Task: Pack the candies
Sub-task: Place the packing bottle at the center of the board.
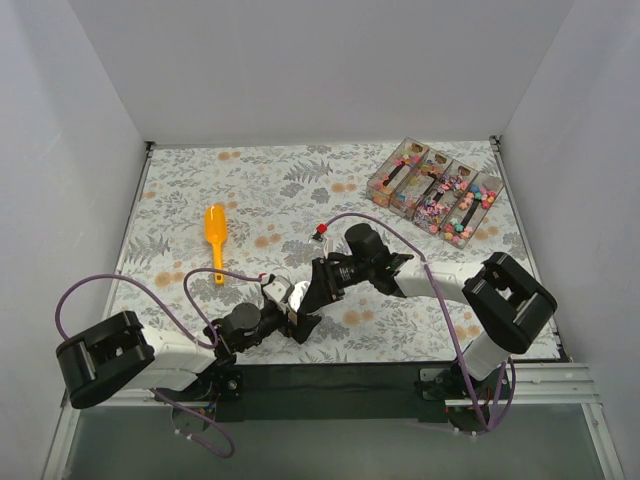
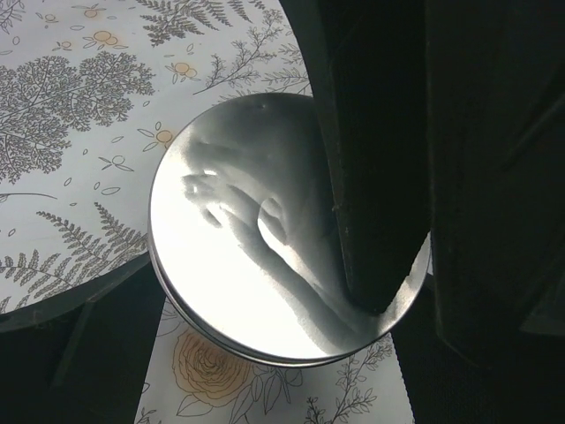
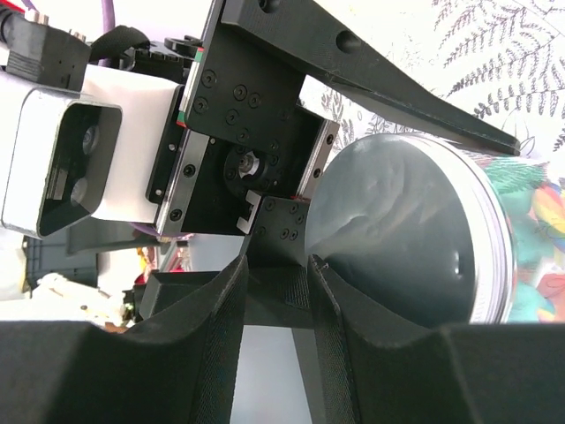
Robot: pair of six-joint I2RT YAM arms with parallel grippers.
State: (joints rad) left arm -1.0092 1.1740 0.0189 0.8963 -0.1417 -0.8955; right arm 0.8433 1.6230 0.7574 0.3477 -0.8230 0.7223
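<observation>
Observed the left gripper (image 1: 290,305) with jaws spread wide, straddling the metal lid (image 2: 256,230) of the jar (image 3: 499,265). Could not confirm pad contact with the rim. Observed the right gripper (image 3: 278,300) close over the jar lid. Could not tell whether clamped on it or merely beside it.

Saw candies (image 3: 538,221) inside the jar, directly behind the lid. Saw more in the divided tray (image 1: 440,195), well beyond the right gripper. Located the orange scoop (image 1: 215,235) on the surface (image 1: 200,180), beyond the left gripper and apart from it.

Judged the following risks:
- Tipping the jar and spilling the contents, if moved without a firm hold on the body.
- Skewing or dropping the lid, if closed on off-centre.
- Fouling one gripper against the other, given the crowding.
</observation>
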